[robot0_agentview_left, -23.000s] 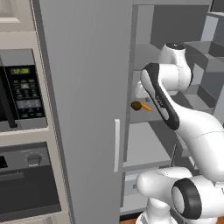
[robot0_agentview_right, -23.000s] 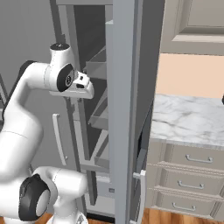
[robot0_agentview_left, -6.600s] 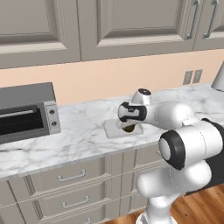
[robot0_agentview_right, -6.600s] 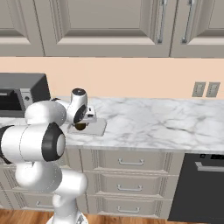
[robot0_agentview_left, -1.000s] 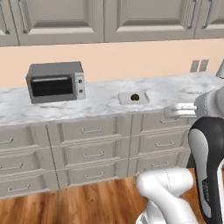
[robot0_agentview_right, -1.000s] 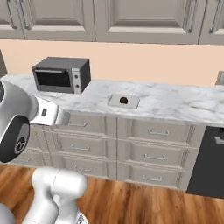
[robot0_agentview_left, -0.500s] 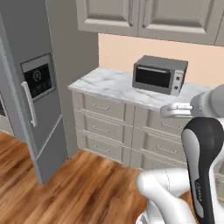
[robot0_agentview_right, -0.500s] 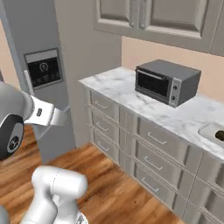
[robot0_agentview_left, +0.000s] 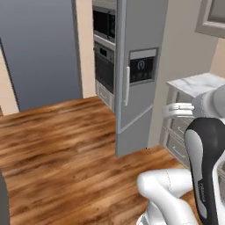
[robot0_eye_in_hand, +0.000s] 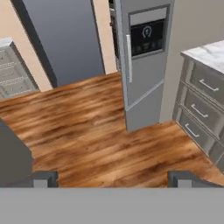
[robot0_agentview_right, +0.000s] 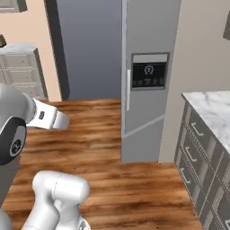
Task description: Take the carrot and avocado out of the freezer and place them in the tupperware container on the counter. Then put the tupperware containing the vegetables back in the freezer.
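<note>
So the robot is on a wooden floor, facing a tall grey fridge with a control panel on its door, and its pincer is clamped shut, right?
Not quite. The pincer is open: the hand view shows its two tips standing far apart with nothing between them. The rest holds: a wooden floor and a tall grey fridge with a control panel on its door.

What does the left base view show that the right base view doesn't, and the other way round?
Left base view adds a black built-in microwave above a black oven. Right base view adds a second run of grey-beige drawers at its far left. Both share the tall grey freezer with its white vertical bar handle, the white-and-grey veined marble counter and the brown wooden floor.
</note>
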